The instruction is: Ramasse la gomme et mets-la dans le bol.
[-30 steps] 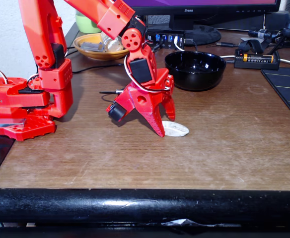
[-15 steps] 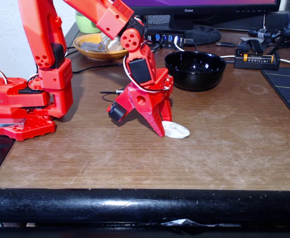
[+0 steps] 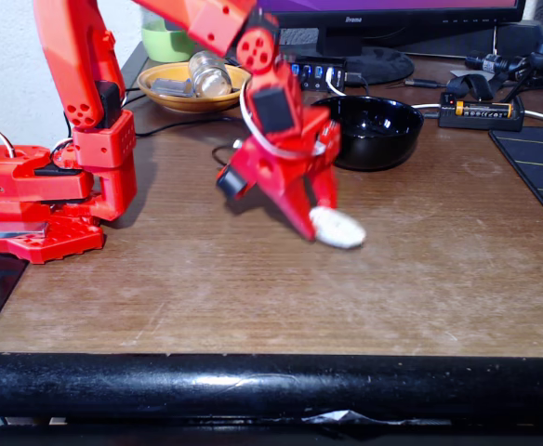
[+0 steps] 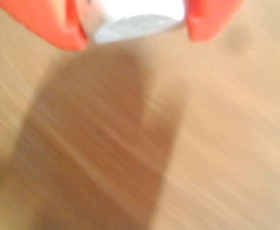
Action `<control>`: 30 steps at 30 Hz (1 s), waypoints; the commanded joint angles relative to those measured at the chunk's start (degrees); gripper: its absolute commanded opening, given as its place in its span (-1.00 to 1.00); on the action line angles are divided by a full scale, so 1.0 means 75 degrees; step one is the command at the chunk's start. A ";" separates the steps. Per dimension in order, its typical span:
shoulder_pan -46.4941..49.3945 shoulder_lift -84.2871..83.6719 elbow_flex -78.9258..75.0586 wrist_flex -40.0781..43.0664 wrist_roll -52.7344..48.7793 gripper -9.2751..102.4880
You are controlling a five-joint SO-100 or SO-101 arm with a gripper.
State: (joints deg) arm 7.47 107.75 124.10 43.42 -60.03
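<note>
Fingers (image 4: 70, 28) pinch the eraser (image 3: 337, 228) by its flat sides, clear of the counter (image 3: 253, 297); light, slightly rubbery, it looks secure for the black bowl (image 3: 369, 130).

In the fixed view, one word could be read: "iiyama", in small pale letters on the lower bezel of the monitor (image 3: 392, 13) at the upper middle of the frame. The print on the battery (image 3: 483, 109) at upper right was too small to read.

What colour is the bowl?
Glossy black bowl, clearest in the fixed view.
</note>
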 commanded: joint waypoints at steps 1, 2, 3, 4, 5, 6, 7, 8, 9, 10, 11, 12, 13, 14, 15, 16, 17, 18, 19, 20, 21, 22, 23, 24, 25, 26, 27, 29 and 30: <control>-0.0270 0.1230 -0.1160 0.0633 0.0937 -0.94; -0.0340 0.1395 -0.1254 0.0762 0.1113 -0.94; -0.0387 0.1547 -0.1348 0.0844 0.1359 -0.94; -0.0422 0.1699 -0.1453 0.0949 0.1594 -0.94; -0.0469 0.1852 -0.1523 0.1055 0.1828 -0.94; -0.0492 0.2016 -0.1617 0.1172 0.2074 -0.94; -0.0492 0.2156 -0.1723 0.1289 0.2367 -0.94; -0.0469 0.2332 -0.1781 0.1359 0.2672 -0.94; -0.0445 0.2520 -0.1816 0.1430 0.3012 -0.94; -0.0445 0.2695 -0.1828 0.1523 0.3316 -0.94; -0.0480 0.2871 -0.1805 0.1582 0.3504 -0.94; -0.0551 0.3023 -0.1746 0.1641 0.3609 -0.94; -0.0598 0.3164 -0.1664 0.1629 0.3785 -0.94; -0.0645 0.3281 -0.1629 0.1617 0.3914 -0.94; -0.0680 0.3375 -0.1629 0.1641 0.4113 -0.94; -0.0715 0.3492 -0.1629 0.1734 0.4359 -0.94; -0.0785 0.3633 -0.1652 0.1887 0.4523 -0.94; -0.0820 0.3820 -0.1652 0.2004 0.4699 -0.94; -0.0820 0.4066 -0.1617 0.2098 0.4828 -0.94; -0.0820 0.4277 -0.1664 0.2273 0.4957 -0.94; -0.0820 0.4453 -0.1734 0.2473 0.5063 -0.94; -0.0879 0.4594 -0.1828 0.2695 0.5086 -0.94; -0.0973 0.4781 -0.1840 0.2883 0.5086 -0.94; -0.1113 0.4980 -0.1805 0.3141 0.5086 -0.94; -0.1289 0.5156 -0.1816 0.3516 0.5027 -0.94; -0.1582 0.5367 -0.1770 0.3809 0.4922 -0.94; -0.1828 0.5578 -0.1652 0.3996 0.4922 -0.94; -0.2555 0.5836 -0.1500 0.4324 0.4828 -0.94; -0.2941 0.5836 -0.1477 0.4453 0.4816 -0.94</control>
State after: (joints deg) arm -6.42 146.78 116.28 73.04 -23.29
